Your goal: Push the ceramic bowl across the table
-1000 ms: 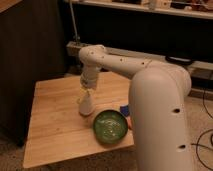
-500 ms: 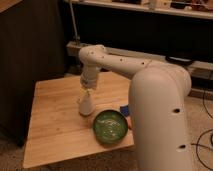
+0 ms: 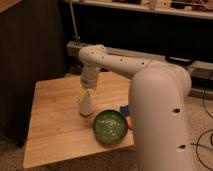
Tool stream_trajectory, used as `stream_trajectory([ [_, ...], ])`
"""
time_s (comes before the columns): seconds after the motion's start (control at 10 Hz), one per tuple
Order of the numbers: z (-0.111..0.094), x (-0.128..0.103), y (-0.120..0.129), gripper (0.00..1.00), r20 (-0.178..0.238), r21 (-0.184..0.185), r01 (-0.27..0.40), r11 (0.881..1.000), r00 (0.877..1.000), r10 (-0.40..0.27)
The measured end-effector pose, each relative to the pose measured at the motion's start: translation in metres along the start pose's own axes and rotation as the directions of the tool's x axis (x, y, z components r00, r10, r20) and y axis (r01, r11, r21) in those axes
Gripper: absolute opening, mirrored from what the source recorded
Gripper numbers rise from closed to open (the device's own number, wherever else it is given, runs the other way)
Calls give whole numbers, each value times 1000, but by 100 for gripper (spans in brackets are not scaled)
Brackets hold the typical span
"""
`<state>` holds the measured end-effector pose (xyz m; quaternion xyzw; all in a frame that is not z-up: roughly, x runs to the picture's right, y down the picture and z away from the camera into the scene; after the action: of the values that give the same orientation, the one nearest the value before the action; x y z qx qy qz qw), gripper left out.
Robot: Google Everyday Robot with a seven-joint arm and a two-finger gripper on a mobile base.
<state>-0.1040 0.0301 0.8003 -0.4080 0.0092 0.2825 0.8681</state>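
The green ceramic bowl (image 3: 110,126) sits upright near the front right edge of the light wooden table (image 3: 55,125), partly beside my big white arm. My gripper (image 3: 87,93) hangs at the end of the arm over the table's middle. It is up and to the left of the bowl and apart from it.
A blue object (image 3: 124,108) and a bit of orange show at the table's right edge behind the bowl, mostly hidden by my arm. A dark cabinet (image 3: 30,55) stands at the left. A grey shelf rail (image 3: 165,62) runs behind the table.
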Motion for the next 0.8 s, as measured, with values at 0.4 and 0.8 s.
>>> stream_trajectory([
  [0.4, 0, 0, 0, 80, 0, 0, 0, 1000, 1000, 0],
  [0.8, -7, 1, 2, 80, 13, 9, 18, 1000, 1000, -18],
])
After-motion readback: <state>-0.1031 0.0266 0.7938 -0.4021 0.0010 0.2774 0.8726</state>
